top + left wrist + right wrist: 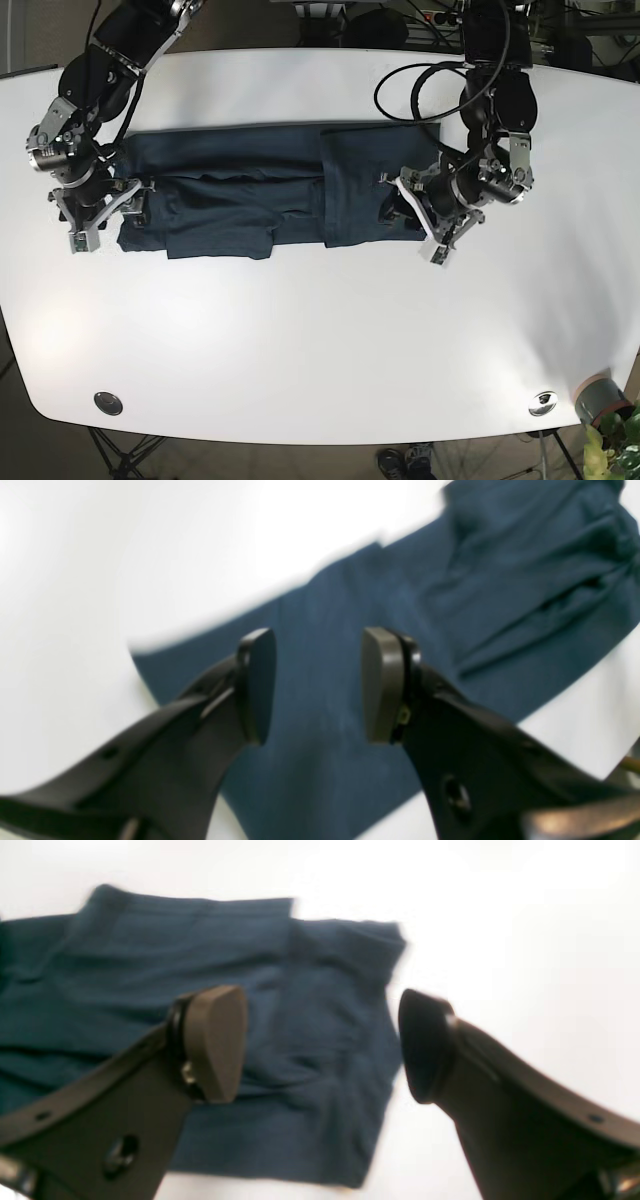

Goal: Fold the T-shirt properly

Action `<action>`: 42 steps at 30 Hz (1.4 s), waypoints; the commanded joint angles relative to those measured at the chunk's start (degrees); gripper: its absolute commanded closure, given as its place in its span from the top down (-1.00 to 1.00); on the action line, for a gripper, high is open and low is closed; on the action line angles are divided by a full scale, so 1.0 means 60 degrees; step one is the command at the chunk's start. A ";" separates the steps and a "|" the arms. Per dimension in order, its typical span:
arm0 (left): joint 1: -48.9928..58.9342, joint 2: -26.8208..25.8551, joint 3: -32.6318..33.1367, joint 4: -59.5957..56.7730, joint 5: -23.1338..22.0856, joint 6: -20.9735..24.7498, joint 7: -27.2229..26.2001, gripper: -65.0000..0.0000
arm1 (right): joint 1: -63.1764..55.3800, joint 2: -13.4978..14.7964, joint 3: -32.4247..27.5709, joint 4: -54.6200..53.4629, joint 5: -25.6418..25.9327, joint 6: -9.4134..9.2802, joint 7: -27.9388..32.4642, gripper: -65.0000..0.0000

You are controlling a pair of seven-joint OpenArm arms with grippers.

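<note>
The dark blue T-shirt (260, 190) lies on the white table (320, 330) as a long, creased band, with its sides folded in. My left gripper (415, 215) is open over the shirt's left end. In the left wrist view its jaws (317, 685) stand apart above flat blue cloth (320, 630) and hold nothing. My right gripper (105, 215) is open at the shirt's right end. In the right wrist view it (322, 1045) hovers over the cloth's edge (320, 1040), with one finger above the cloth and the other above bare table.
A black cable loop (420, 90) hangs from the left arm. Two small metal discs (107, 403) (543, 402) sit near the front edge. A potted plant (605, 405) stands off the front left corner.
</note>
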 commanded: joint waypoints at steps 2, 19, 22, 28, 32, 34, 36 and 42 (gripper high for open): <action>0.0081 -0.0273 -0.0131 -0.0215 -0.0229 -0.0415 -0.0212 -0.58 | 0.0960 0.0148 0.1021 -0.0025 0.0097 0.0073 -0.0568 0.41; 0.0462 -0.0683 -0.0644 -0.2545 -0.0156 -0.2452 -0.2366 -0.98 | 0.2426 0.1115 0.2223 -0.4083 0.0111 0.0417 -0.0993 0.42; 0.0359 -0.0698 -0.0614 -0.2926 -0.0156 -0.2452 -0.2542 -0.98 | 0.2426 0.1101 0.2223 -0.4420 0.0111 0.0417 -0.0978 0.42; 0.0330 -0.0844 -0.0644 -0.3160 -0.0156 -0.2452 -0.2571 -0.98 | 0.2367 0.1027 0.2237 -0.5182 0.0111 0.0417 -0.0949 0.42; 0.0344 -0.0947 -0.0644 -0.3131 -0.0170 -0.2452 -0.2571 -0.98 | 0.2118 0.0705 0.2193 -0.5138 0.0111 0.0417 -0.0964 0.42; 0.0330 -0.0947 -0.0644 -0.3160 -0.0170 -0.2452 -0.2571 -0.98 | 0.2089 0.0647 0.2164 -0.5021 0.0111 0.0417 -0.0964 0.42; 0.0330 -0.0947 -0.0644 -0.3160 -0.0170 -0.2452 -0.2571 -0.98 | 0.1971 0.0427 0.2120 -0.4801 0.0111 0.0417 -0.0978 0.42; 0.0300 -0.0947 -0.0644 -0.3175 -0.0170 -0.2452 -0.2571 -0.98 | 0.1678 -0.0159 0.1387 -0.3864 0.0111 0.0417 -0.1008 0.40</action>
